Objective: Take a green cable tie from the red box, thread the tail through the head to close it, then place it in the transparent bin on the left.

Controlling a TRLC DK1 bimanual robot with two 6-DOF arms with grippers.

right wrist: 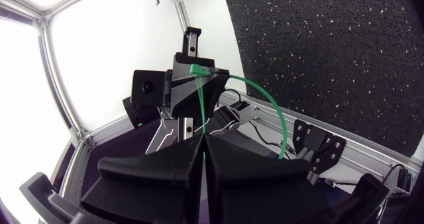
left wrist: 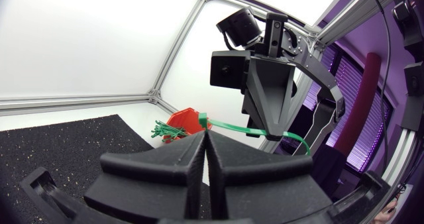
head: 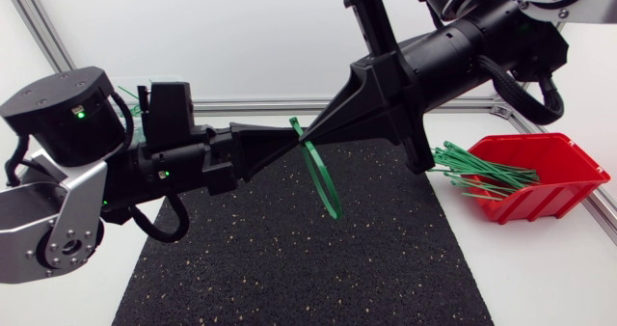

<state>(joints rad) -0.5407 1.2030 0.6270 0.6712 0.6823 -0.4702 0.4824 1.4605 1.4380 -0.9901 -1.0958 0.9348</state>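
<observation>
Left claw (head: 285,136) clamps the tie (head: 326,183) by its head, right claw (head: 310,133) by its tail, tip-to-tip at centre; the loop looks threaded, leaving the bin (head: 138,102) on the right.

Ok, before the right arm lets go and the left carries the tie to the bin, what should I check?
1. Left fingers shut on the tie at its head: ok.
2. Right fingers shut on the tie's straight strand: ok.
3. Tie curved into a loop: ok.
4. Tail locked through the head: cannot tell.
5. Bin free to drop into: cannot tell, mostly hidden behind the left arm.
</observation>
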